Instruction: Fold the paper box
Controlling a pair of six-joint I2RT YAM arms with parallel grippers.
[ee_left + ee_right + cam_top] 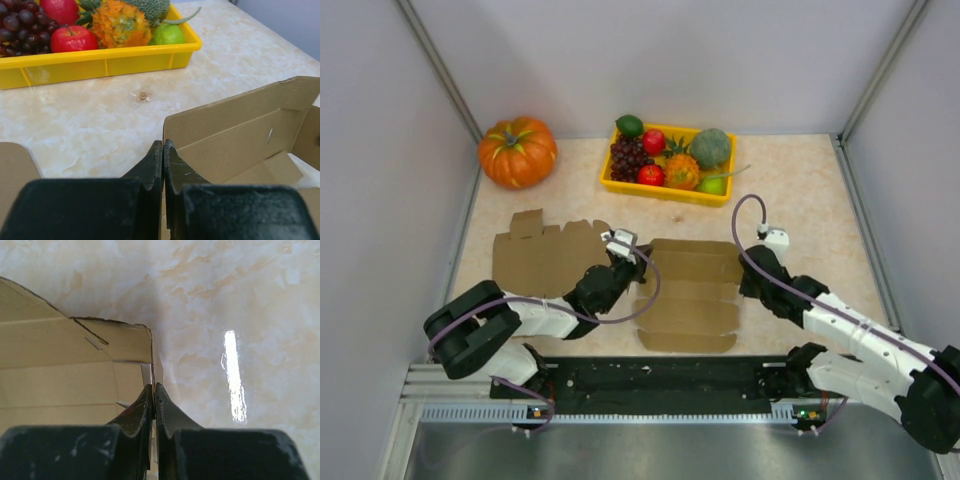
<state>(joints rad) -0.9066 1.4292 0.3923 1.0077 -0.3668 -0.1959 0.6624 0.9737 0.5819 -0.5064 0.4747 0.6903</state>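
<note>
The paper box (688,292) lies partly opened toward the front edge of the table (800,190), about midway between its 2 side edges. A second flat cardboard sheet (545,255) lies beside it toward the left edge. The left gripper (163,150) has its jaws pressed together on the upright edge of the box's left wall. The right gripper (153,390) is likewise pinched tight on the thin right wall, which stands up from the base. The step in hand looks like raising the 2 side walls. Next, I judge, the right gripper must let go of its wall while the left keeps its pinch a little longer, without tearing the card or dragging the base along the table.
</note>
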